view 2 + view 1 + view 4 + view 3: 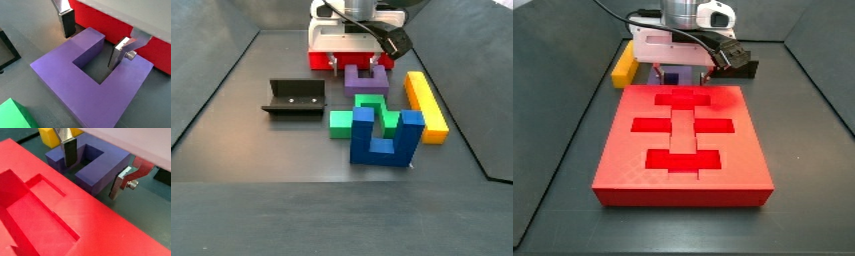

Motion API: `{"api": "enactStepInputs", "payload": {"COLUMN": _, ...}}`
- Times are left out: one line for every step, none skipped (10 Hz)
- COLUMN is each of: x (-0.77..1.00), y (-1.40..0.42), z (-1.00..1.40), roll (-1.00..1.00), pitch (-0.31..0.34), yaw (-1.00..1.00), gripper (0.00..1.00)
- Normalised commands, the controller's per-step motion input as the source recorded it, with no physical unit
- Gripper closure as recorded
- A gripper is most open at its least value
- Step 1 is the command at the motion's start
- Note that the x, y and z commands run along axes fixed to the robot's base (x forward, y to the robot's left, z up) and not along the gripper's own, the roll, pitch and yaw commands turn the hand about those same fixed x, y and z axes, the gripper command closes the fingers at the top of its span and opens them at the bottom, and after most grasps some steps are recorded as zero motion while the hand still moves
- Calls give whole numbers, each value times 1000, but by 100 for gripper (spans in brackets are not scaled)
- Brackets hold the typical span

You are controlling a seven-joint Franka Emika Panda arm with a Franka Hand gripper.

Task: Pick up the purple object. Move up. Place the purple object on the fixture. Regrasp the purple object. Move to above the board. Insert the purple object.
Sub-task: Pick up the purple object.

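You're at the start: the gripper (pixel 90 42) hangs low with its fingers (pixel 67 22) spread, straddling one prong of the purple object (pixel 90 82), unlifted on the floor beside the board (pixel 684 145); the fixture (pixel 294 98) sits empty.

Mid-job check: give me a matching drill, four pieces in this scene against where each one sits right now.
Things:
1. purple object
2. fixture
3. yellow bar
4. green block

Places:
A. against the blue piece
B. alone on the floor, apart from the pieces
C. straddled by the gripper, one prong between its fingers
D. long piece along the outer side of the cluster

Pairs: 1-C, 2-B, 3-D, 4-A
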Motion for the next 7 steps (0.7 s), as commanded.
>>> {"api": "enactStepInputs", "payload": {"x": 0, "y": 0, "z": 0, "roll": 14, "pitch": 0, "yaw": 0, "gripper": 0}}
{"api": "enactStepInputs", "payload": {"x": 0, "y": -3, "z": 0, "roll": 6, "pitch": 1, "yaw": 0, "gripper": 0}}
{"api": "enactStepInputs", "payload": {"x": -60, "y": -63, "z": -123, "roll": 107, "pitch": 0, "yaw": 0, "gripper": 0}}
{"api": "enactStepInputs", "payload": {"x": -26, "y": -117, "z": -43, "roll": 100, "pitch": 0, "yaw": 0, "gripper": 0}}
{"api": "enactStepInputs", "payload": {"x": 0, "y": 0, "z": 0, "roll": 0, "pitch": 0, "yaw": 0, "gripper": 0}}
{"api": "enactStepInputs", "payload": {"x": 0, "y": 0, "z": 0, "roll": 0, "pitch": 0, "yaw": 0, "gripper": 100}}
{"api": "enactStepInputs", "payload": {"x": 0, "y": 0, "z": 0, "roll": 0, "pitch": 0, "yaw": 0, "gripper": 100}}
